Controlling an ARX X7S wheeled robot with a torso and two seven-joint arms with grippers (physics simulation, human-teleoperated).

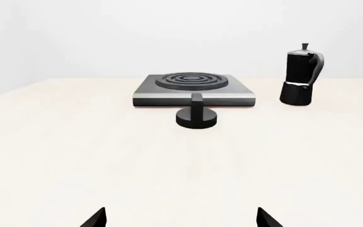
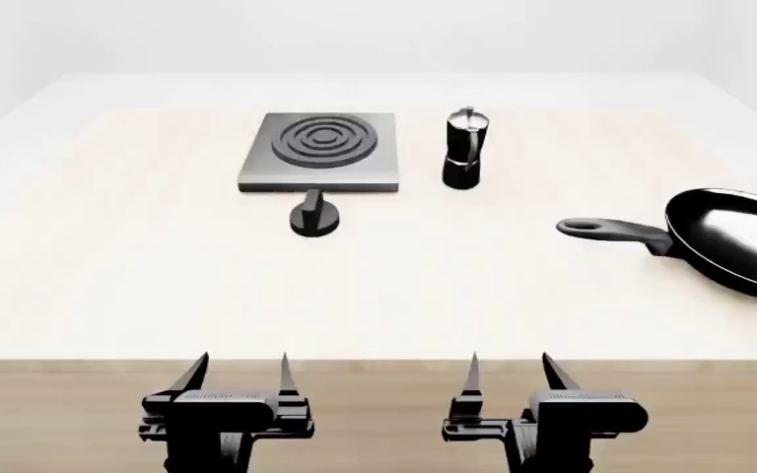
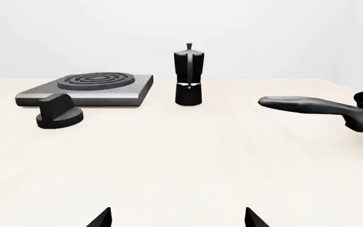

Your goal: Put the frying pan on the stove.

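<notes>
Glossy round frying pan [image 2: 741, 239] far right on pale matte table [image 2: 484, 286]; ringed grey square stove [image 2: 320, 150] just left of centre. Left gripper [image 2: 238, 374] and right gripper [image 2: 511, 372] near, jaws apart, empty.

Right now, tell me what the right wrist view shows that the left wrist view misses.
Only the right wrist view shows the frying pan: its long handle and the rim's edge. The left wrist view shows nothing that the right one lacks. Both show the stove, the round knob in front of it, the moka pot beside it, the table, and that arm's own open fingertips.
</notes>
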